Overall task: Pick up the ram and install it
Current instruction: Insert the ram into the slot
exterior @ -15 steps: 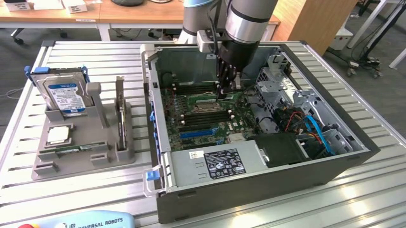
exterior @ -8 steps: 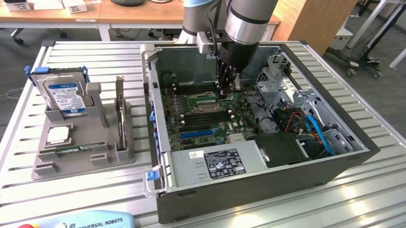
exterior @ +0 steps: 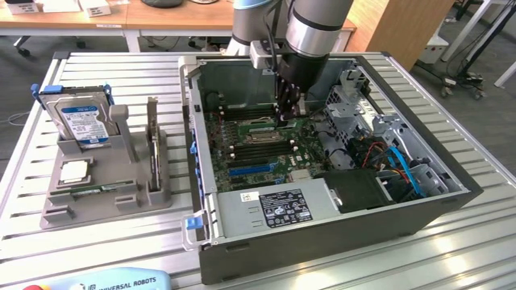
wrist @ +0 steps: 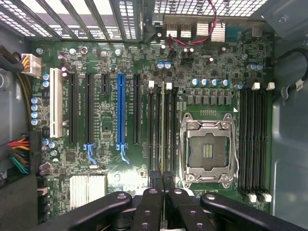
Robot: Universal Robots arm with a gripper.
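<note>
My gripper (exterior: 288,121) reaches down into the open computer case (exterior: 322,241), low over the motherboard (wrist: 106,130). In the wrist view its dark fingertips (wrist: 154,185) stand close together, shut on the ram (wrist: 162,134). The ram shows edge-on as a thin pale strip. It runs along the bank of long black memory slots (wrist: 153,130) beside the empty processor socket (wrist: 208,151), lined up with one of the middle slots. Whether it is seated in the slot I cannot tell.
A second bank of memory slots (wrist: 255,139) lies on the socket's other side. At the exterior view's left, a grey holder (exterior: 105,208) carries a silver hard drive (exterior: 79,121), a square silver chip (exterior: 74,171) and a green stick (exterior: 89,192). Cables and drive cages (exterior: 379,151) crowd the case.
</note>
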